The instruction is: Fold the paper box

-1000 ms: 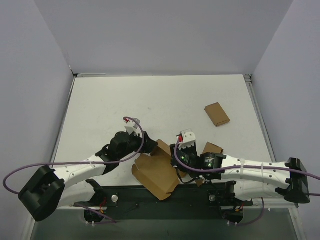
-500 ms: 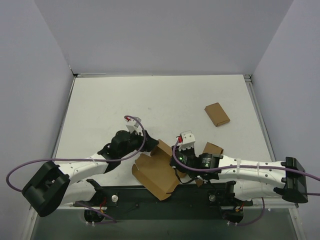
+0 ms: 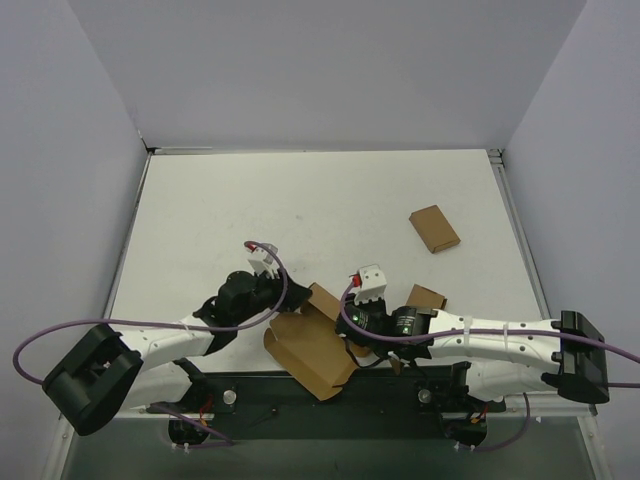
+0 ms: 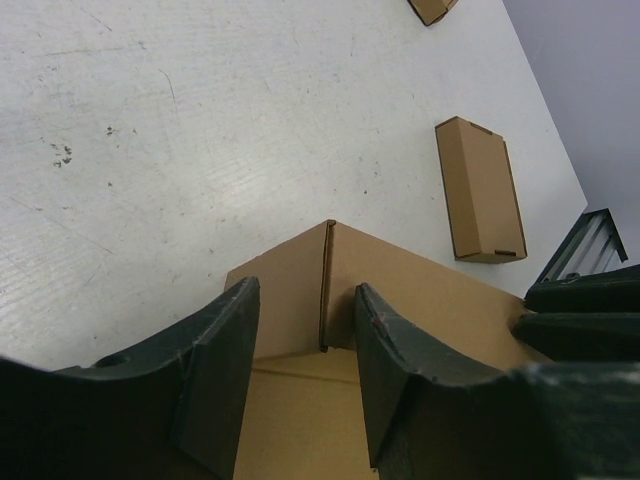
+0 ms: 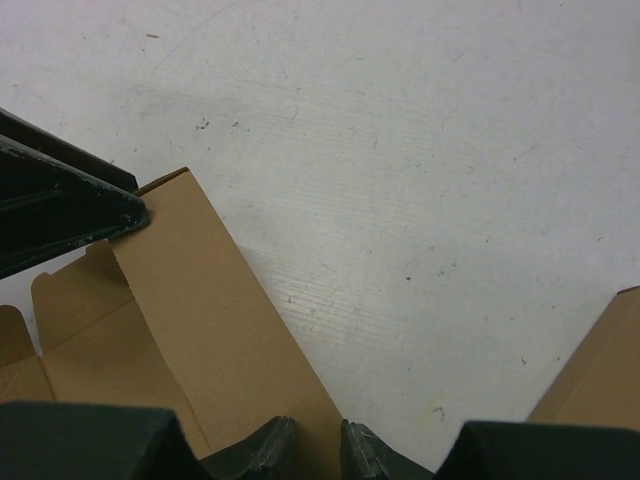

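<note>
Centrally, at the near edge of the tabletop (image 3: 300,200): paper box (image 3: 308,352). Plain brown cardboard, partly opened with flaps raised. Its nearest corner overlaps the dark strip along that edge.

Left gripper (image 3: 292,302): set at the far left corner of the paper box. In the left wrist view it is spread, its dark fingers (image 4: 215,370) standing either side of an upright folded corner of the cardboard (image 4: 420,290). Whether the fingers touch the cardboard cannot be told.

Right gripper (image 3: 352,335): set at the right side of the paper box. In the right wrist view it (image 5: 320,445) is pinching the edge of a raised flap (image 5: 190,320), with only a narrow gap between the fingertips.

First small box (image 3: 434,229): brown, closed, lying flat towards the right edge of the tabletop, well apart from both arms.

Second small box (image 3: 424,297): brown, closed, just beside the right arm's wrist and near the paper box. It lies flat in the left wrist view (image 4: 480,190).
</note>
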Tool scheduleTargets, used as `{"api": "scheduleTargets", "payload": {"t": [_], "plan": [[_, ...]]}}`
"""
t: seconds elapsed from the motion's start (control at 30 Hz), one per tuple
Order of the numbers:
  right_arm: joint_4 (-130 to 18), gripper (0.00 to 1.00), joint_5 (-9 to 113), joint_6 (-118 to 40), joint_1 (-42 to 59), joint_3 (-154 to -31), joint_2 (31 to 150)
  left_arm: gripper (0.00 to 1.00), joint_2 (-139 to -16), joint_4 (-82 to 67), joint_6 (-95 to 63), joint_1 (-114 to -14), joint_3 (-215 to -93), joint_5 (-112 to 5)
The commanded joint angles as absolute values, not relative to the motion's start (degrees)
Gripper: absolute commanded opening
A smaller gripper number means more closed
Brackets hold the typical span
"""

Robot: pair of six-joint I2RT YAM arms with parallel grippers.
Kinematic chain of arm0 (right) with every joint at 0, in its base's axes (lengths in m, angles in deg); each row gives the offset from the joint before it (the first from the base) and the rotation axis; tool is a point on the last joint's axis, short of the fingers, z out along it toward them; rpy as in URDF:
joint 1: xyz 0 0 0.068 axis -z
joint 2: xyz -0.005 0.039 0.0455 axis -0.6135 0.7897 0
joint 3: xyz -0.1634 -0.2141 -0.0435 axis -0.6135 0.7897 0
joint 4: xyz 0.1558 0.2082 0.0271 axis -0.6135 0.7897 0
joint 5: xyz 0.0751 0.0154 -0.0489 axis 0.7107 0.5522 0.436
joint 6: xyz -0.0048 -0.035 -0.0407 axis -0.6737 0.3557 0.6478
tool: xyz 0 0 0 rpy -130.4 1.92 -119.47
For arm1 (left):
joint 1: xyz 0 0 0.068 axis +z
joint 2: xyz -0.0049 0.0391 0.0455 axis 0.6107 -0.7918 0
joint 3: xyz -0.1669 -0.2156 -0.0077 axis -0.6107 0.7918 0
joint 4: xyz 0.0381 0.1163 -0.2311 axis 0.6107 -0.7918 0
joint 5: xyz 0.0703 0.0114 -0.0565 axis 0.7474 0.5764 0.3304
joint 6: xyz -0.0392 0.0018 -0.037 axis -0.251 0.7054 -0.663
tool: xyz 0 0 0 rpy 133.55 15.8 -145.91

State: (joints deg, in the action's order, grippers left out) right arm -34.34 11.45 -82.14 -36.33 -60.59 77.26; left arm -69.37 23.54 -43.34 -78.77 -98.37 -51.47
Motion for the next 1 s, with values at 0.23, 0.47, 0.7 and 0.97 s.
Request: {"api": "scheduleTargets", "payload": {"t": [0.23, 0.47, 0.7, 0.97], "plan": [[-31.2, 0.26, 10.1, -84.4, -36.7, -60.4, 79.0, 0.42, -71.6, 30.1, -43.1, -78.5, -91.0, -51.5], [-30.2, 0.28, 9.7, -83.9, -36.9, -61.6, 79.1, 0.41, -73.9, 31.9, -43.6, -78.5, -90.8, -51.8], [-25.6, 0.52, 9.2, -82.6, -36.8, -64.8, 74.0, 0.55, -67.9, 24.6, -42.5, -78.4, -95.0, -50.2], [-22.2, 0.63, 17.7, -91.5, -36.8, -65.5, 67.6, 0.76, -61.3, 16.6, -38.4, -78.3, -100.8, -48.7]]}}
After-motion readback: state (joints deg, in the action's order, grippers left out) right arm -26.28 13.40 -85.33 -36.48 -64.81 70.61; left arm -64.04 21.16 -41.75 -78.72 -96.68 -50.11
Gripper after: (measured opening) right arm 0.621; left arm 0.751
